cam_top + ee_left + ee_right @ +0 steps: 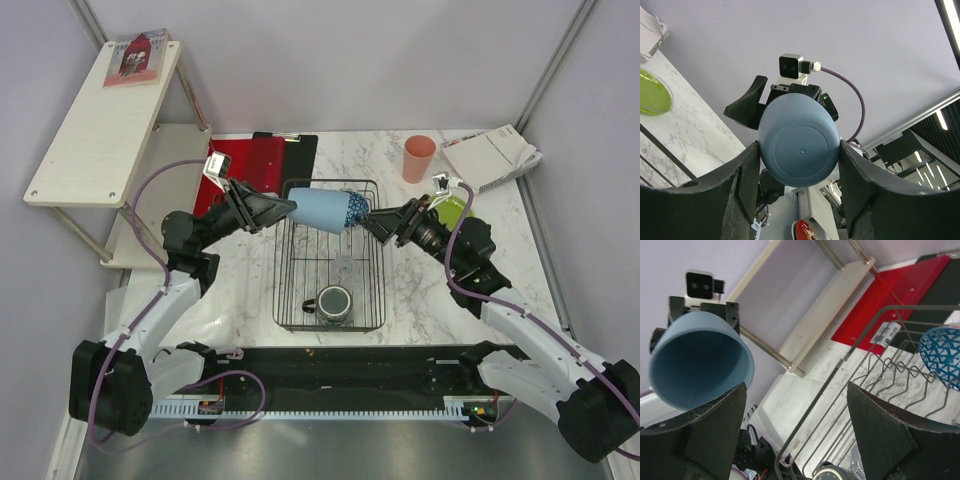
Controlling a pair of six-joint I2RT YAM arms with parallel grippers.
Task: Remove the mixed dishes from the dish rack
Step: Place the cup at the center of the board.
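A light blue cup (322, 210) hangs on its side above the far end of the black wire dish rack (300, 262). My left gripper (290, 208) is shut on its base, which fills the middle of the left wrist view (799, 145). My right gripper (372, 222) is open at the cup's mouth; in the right wrist view (796, 386) the cup (697, 360) sits above its left finger. In the rack are a blue patterned bowl (942, 352), a clear glass (345, 266) and a dark grey mug (335, 301). The salmon-pink cup (419, 157) and lime-green plate (452, 210) are on the table.
A red clipboard (255, 160) lies behind the rack on the left. A white shelf unit (105, 120) stands at the far left with a book (137, 55) on it. A stack of papers (490, 158) lies at the back right.
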